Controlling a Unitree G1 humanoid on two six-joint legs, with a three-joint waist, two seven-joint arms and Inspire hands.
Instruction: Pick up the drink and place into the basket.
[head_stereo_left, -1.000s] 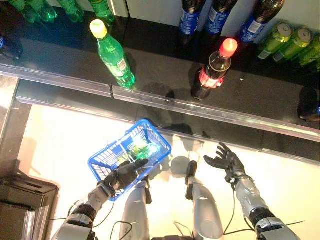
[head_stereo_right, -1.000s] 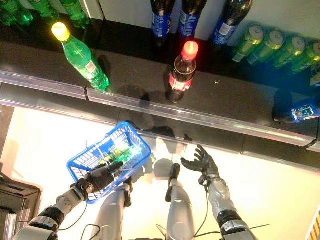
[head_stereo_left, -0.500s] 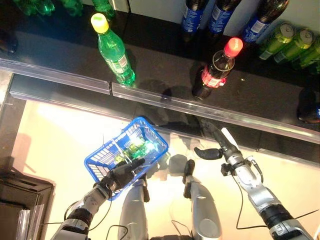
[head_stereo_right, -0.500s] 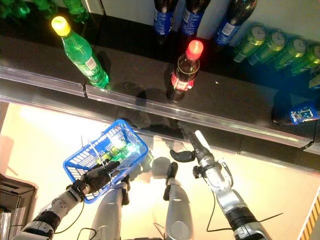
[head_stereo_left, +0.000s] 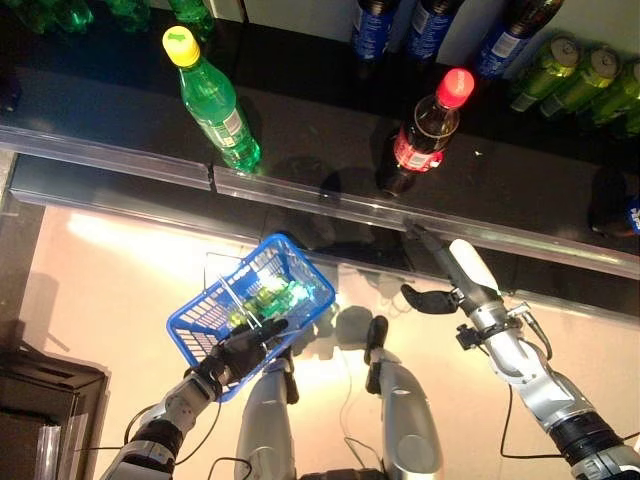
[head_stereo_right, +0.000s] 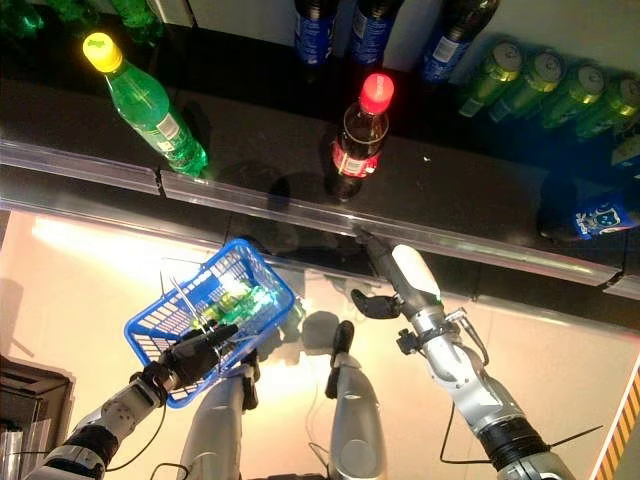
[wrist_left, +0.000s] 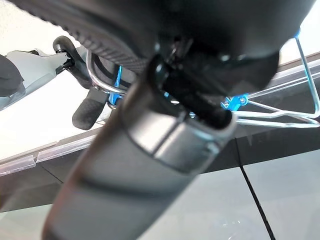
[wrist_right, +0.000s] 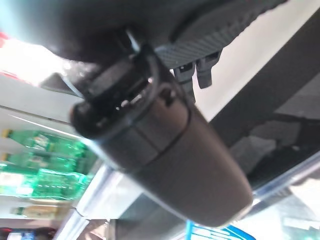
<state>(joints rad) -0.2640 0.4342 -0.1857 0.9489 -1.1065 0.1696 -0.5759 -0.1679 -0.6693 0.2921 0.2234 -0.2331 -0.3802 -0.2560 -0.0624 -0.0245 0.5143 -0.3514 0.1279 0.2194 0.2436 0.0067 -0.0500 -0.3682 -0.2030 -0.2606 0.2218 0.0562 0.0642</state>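
The red-capped dark cola bottle (head_stereo_left: 420, 140) stands untaken on the shelf; the right hand (head_stereo_left: 455, 275) reaches open-fingered beneath it, while the left hand (head_stereo_left: 240, 350) grips the blue wire-handled plastic basket (head_stereo_left: 205, 320).

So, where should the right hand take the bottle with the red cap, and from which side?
Probably round the middle of the red-capped bottle, about at its label. It stands upright on the dark shelf with free space beside it. The right hand, fingers straight, is below the shelf's front edge, so come from the front.

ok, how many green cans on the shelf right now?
4 in the right eye view, in a row at the shelf's back right: can, can, can, can. More may sit past the frame edge.
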